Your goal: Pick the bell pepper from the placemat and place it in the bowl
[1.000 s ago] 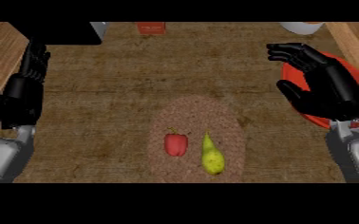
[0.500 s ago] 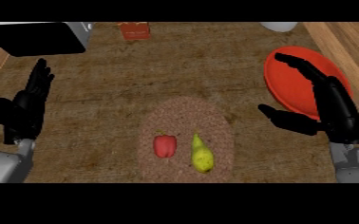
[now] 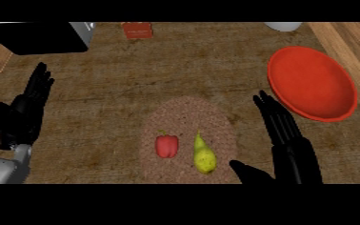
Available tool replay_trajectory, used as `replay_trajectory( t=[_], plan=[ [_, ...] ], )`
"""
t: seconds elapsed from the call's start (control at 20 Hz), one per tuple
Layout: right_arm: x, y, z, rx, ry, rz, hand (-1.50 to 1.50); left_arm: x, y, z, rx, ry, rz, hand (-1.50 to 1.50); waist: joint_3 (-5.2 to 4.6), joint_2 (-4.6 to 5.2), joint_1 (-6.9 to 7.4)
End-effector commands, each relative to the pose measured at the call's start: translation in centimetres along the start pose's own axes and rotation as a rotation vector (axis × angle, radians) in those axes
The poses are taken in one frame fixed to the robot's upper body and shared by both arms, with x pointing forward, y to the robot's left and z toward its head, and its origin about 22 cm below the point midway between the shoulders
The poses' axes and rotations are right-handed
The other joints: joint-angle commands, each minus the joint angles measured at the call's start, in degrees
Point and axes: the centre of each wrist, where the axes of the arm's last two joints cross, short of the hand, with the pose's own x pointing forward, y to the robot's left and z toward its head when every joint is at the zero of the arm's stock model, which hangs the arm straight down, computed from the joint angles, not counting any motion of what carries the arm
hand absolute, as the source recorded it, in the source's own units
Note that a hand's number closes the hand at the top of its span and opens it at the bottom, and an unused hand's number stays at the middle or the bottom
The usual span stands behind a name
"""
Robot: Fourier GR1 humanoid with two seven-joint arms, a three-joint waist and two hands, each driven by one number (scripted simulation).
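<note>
- Head view: the right robot hand [image 3: 285, 140] is coming down and inward from the bowl side, and is now lying over the tabletop [image 3: 175, 71] just beside the right edge of the placemat [image 3: 188, 119], fingers straight and close together, thumb sticking out toward the mat, holding nothing.
- A second ago this hand was hanging over the red bowl [image 3: 311, 83]; now the bowl is showing whole and uncovered, off to the hand's upper right.
- The bell pepper [image 3: 166, 146] is still sitting on the placemat, left of the yellow pear [image 3: 204, 155], which is lying between the pepper and the approaching hand; neither has shifted on the mat.
- That is meaning, as a judgement, that the reach is under way but the grasp is not yet begun; the hand is needing to pass over or around the pear to get at the pepper.
- The left robot hand [image 3: 28, 107] is resting open at the left edge, fingers up, much as before.
- The whole view is also sitting differently than earlier: a small red box [image 3: 138, 30] and a dark appliance [image 3: 42, 37] are showing along the far edge.
</note>
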Motion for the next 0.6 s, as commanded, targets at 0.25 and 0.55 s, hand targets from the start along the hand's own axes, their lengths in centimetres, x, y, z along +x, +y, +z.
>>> replay_trajectory(
  t=[0.25, 0.55],
  plan=[
    [10.6, 0.9, 3.2, -0.045, 0.082, 0.156, -1.50, 1.8, -1.1, -0.1, -0.052, -0.017, 0.005, 0.00, 0.21, 1.12, 3.64],
    [12.7, 3.3, 1.6, 0.213, 0.207, 0.383, -1.50, 1.8, -1.5, 0.0, -0.086, -0.034, 0.013, 0.00, 0.25, 1.83, 5.21]
  ],
)
